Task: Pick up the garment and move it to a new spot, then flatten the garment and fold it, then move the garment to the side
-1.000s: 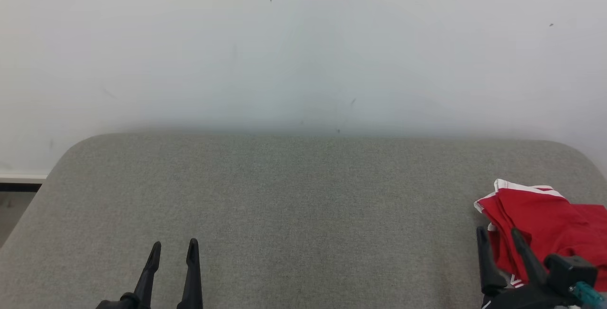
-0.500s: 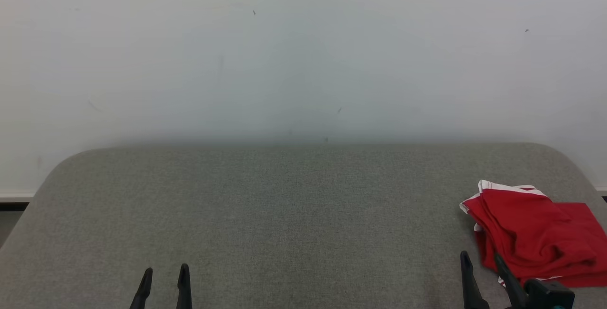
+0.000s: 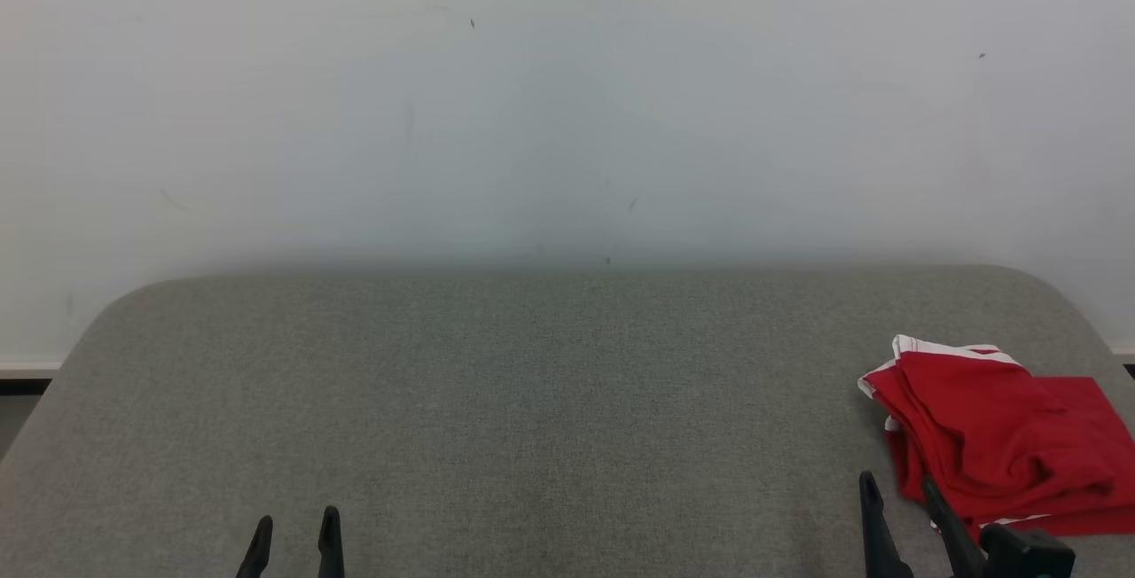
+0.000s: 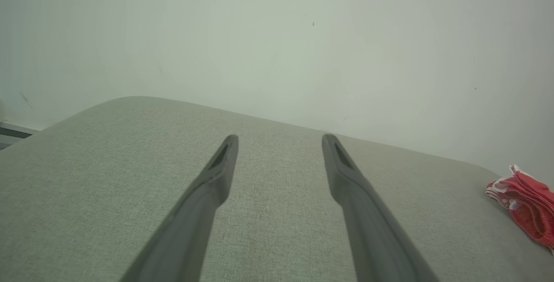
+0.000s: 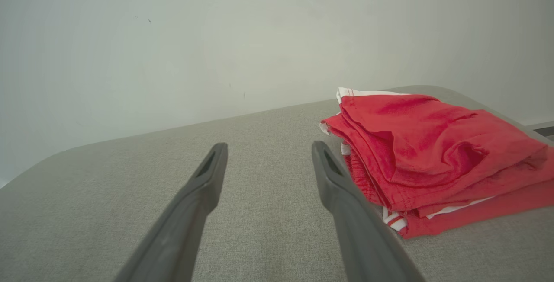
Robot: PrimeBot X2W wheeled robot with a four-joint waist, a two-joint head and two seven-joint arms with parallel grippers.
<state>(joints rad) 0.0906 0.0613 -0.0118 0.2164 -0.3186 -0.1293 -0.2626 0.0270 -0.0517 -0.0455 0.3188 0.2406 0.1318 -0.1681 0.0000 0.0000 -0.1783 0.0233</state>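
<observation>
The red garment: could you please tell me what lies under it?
The red garment rests folded on the grey cushion, whose fabric shows beside it. Anything beneath or within the folds is covered.

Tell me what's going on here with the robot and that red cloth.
The red garment lies folded in a stack at the right end of the grey padded surface. Neither gripper holds it: the left gripper hangs open over bare padding, the right gripper open close beside the garment. The folding looks done, the garment set aside.
</observation>
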